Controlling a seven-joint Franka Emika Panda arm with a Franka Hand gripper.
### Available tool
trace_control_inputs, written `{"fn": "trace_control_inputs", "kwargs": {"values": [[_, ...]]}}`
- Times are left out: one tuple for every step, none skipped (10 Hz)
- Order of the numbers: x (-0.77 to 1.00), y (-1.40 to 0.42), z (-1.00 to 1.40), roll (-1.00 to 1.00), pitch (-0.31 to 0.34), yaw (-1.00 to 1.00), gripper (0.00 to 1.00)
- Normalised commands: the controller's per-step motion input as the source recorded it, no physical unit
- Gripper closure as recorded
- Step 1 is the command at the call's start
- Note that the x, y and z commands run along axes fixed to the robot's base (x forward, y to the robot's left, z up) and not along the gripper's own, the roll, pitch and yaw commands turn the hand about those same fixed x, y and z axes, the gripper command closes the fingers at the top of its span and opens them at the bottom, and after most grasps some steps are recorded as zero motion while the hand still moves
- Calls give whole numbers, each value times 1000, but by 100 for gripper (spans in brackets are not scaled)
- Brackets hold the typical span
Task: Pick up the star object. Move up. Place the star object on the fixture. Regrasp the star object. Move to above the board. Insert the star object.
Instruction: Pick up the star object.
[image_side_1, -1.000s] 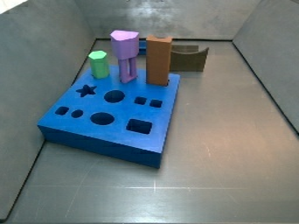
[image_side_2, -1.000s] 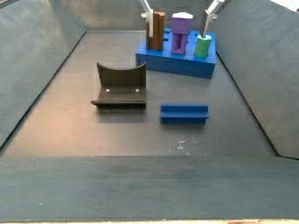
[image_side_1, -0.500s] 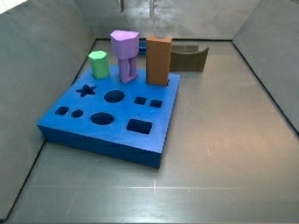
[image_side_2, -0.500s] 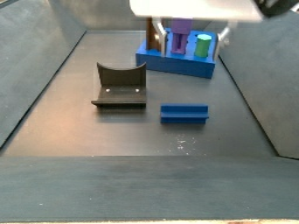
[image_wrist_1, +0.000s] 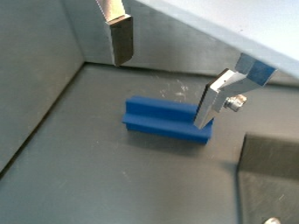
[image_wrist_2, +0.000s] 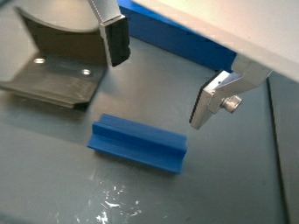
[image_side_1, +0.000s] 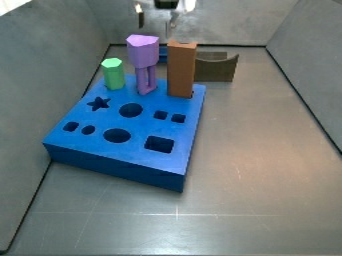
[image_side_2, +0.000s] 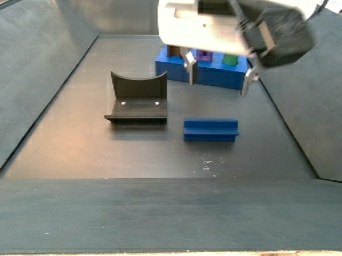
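The star object (image_side_2: 210, 129) is a dark-blue peg lying on its side on the floor, apart from the fixture (image_side_2: 136, 98). It shows in both wrist views (image_wrist_1: 167, 122) (image_wrist_2: 139, 145). My gripper (image_side_2: 218, 84) hangs open and empty just above it, fingers (image_wrist_1: 121, 41) spread wide. In a side view (image_side_1: 162, 10) only the gripper's lower end shows at the top edge, and the star object is partly hidden. The blue board (image_side_1: 120, 135) has a star hole (image_side_1: 98, 101) near its left edge. The fixture (image_wrist_2: 52, 61) and board edge (image_wrist_2: 176, 39) lie close by.
A purple peg (image_side_1: 143, 62), a green peg (image_side_1: 112, 73) and a tall orange-brown peg (image_side_1: 182, 68) stand in the board's back row. Grey walls (image_side_1: 60, 60) enclose the floor on all sides. The fixture (image_side_1: 219, 68) sits behind the board.
My gripper has come down from the top of the side views to just above the star object, fingers still open. The star object, fixture and board have not moved.
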Motion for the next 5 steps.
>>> {"fn": "trace_control_inputs", "kwargs": {"values": [[0, 209, -357, -309, -139, -511, 0], [0, 431, -280, -393, -186, -240, 0], [0, 514, -154, -476, -206, -100, 0], [0, 509, -109, -500, -209, -74, 0], [0, 300, -300, -393, -77, -360, 0]]}}
